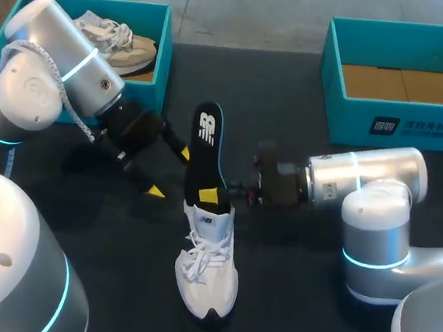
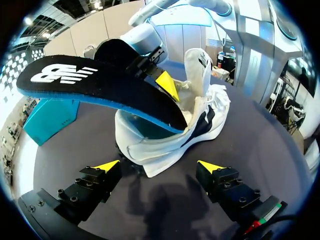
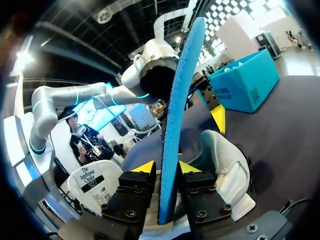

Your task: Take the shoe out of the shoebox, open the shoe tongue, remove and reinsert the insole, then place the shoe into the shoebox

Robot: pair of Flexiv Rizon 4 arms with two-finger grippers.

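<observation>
A white shoe (image 1: pixel 208 267) lies on the dark table, toe toward me. A black insole (image 1: pixel 205 145) with a blue underside stands out of its opening, leaning toward the far side. My right gripper (image 1: pixel 231 190) is at the shoe's collar; in the right wrist view the insole (image 3: pixel 175 115) passes between its fingers (image 3: pixel 145 167), which stand slightly apart from it, so the right gripper (image 3: pixel 165 167) is open. My left gripper (image 1: pixel 170 172) hovers wide open just left of the insole. In the left wrist view the shoe (image 2: pixel 200 125) and insole (image 2: pixel 100 85) lie just ahead of the left gripper (image 2: pixel 159 166).
A teal shoebox (image 1: pixel 165 58) at the far left holds a beige shoe (image 1: pixel 112 42). A second teal box (image 1: pixel 398 124) stands at the far right with brown cardboard inside. The two arms flank the shoe closely.
</observation>
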